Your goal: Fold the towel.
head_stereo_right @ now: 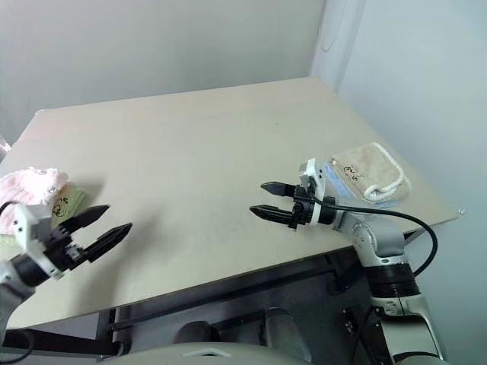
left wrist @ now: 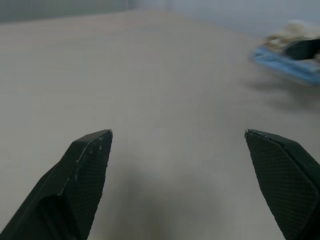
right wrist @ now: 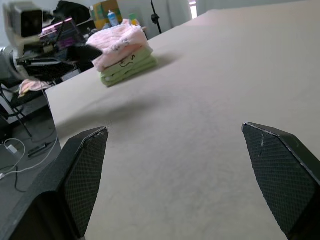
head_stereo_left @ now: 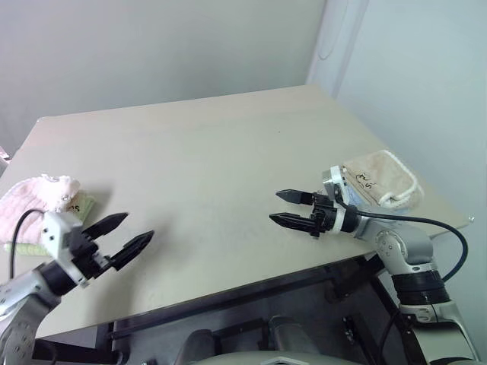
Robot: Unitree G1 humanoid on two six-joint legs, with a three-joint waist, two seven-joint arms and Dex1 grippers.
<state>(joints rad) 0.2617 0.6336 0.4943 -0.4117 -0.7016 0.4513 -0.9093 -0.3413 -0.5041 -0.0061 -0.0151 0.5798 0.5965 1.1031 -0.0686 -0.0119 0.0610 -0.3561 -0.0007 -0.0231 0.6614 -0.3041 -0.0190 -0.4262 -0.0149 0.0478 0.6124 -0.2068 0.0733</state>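
The pale pink towel (head_stereo_left: pixel 34 199) lies in a bunched heap on a folded green towel (right wrist: pixel 128 67) at the table's left edge; the right wrist view also shows the pink towel (right wrist: pixel 118 41). My left gripper (head_stereo_left: pixel 138 228) hovers open and empty just right of that stack, pointing toward the middle of the table. My right gripper (head_stereo_left: pixel 275 207) is open and empty over the right part of the table, pointing left toward the other one. Both pairs of fingers stand wide apart over bare tabletop in the wrist views.
A folded beige towel (head_stereo_left: pixel 378 179) rests on a blue pad (left wrist: pixel 286 66) near the table's right edge, behind my right wrist. The beige table (head_stereo_left: pixel 213 144) stretches wide between the grippers. Its near edge runs just below both hands.
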